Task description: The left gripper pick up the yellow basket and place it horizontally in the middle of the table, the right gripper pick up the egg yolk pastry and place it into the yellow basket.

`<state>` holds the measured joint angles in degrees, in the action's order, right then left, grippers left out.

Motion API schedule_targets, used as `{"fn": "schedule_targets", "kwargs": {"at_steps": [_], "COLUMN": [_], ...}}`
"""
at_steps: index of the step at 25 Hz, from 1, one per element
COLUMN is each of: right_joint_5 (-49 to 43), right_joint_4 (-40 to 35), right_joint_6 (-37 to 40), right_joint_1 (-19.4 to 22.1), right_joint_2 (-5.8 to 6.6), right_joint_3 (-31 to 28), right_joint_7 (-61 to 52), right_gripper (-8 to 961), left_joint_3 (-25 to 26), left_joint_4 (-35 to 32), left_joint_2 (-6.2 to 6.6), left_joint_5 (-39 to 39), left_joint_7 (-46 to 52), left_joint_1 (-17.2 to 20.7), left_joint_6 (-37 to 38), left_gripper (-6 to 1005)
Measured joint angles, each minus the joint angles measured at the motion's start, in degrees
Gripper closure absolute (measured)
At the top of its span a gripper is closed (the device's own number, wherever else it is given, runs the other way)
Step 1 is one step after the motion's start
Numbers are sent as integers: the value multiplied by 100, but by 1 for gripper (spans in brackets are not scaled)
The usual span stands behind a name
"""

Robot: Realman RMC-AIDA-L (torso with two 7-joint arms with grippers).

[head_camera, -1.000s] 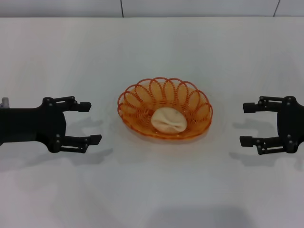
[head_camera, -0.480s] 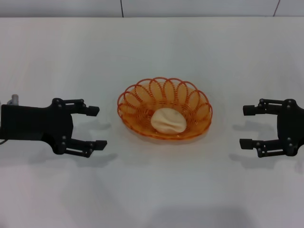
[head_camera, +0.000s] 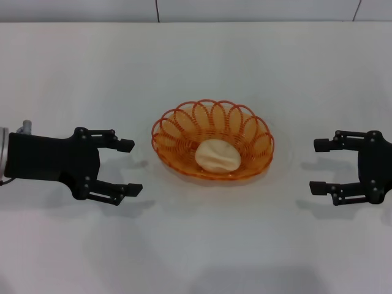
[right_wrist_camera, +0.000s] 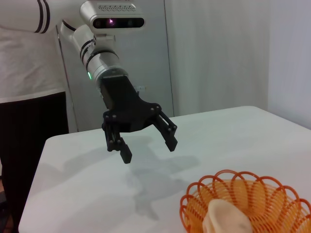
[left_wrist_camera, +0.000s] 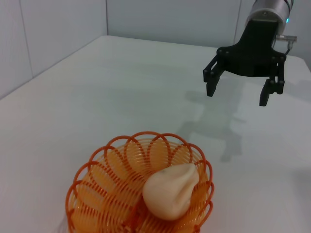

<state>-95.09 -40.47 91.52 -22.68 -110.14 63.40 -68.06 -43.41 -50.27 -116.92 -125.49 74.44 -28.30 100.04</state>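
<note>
I read no writing; the egg yolk pastry (head_camera: 216, 155) sits in the yellow basket (head_camera: 174, 125) (both the left gripper (head_camera: 129, 167) and the right gripper (head_camera: 317, 166) spread, holding nothing).

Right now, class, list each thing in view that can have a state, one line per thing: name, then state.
left end effector: open, empty, hovering left of the basket
right end effector: open, empty, hovering right of the basket
yellow basket: upright on the table, long side across the view, holding the pastry
egg yolk pastry: lying inside the basket
table: bearing the basket
</note>
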Motion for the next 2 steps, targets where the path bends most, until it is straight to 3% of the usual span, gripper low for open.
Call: {"fn": "schedule_targets", "kwargs": {"at_steps": [2], "right_joint_5": [0], "right_joint_4": [17], "right_joint_6": [0], "right_joint_1": [4], "right_joint_2": [-3], "right_joint_3": [-6], "right_joint_7": [9], "right_gripper": [141], "left_joint_3": [0], "left_joint_4": [0], "left_joint_2": [-1], "left_joint_5": [0], "left_joint_7": [0], "left_joint_1": [3], "left_joint_6": [-5], "left_gripper": [133]}}
